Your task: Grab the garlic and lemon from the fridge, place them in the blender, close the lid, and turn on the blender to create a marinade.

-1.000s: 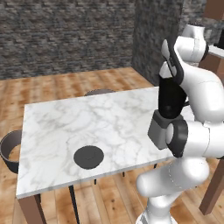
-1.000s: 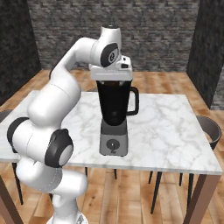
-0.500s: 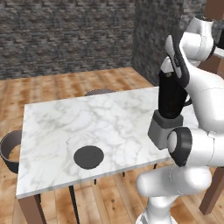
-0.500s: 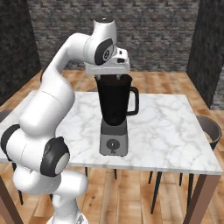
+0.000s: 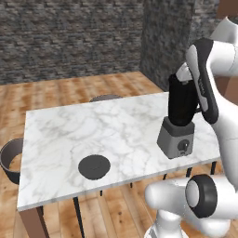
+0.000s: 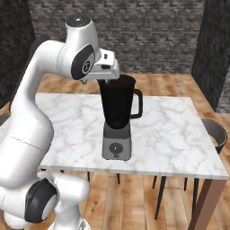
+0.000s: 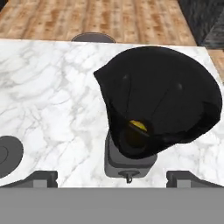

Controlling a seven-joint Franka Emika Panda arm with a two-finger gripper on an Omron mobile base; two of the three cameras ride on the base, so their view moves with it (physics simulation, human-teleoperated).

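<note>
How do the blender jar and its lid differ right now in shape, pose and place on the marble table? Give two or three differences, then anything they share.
The blender jar is tall and tapered; the lid is a flat round disc. The jar stands upright on its grey base, while the lid lies flat on the table. The jar sits near the table's right end in the left base view, the lid apart near the front edge. Both are dark.

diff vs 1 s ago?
The arm has swung its upper links up and back, with the claw open beside the blender jar's rim. A yellow sliver, likely the lemon, lies in the jar. The lid still lies on the table; the blender hasn't moved.
</note>
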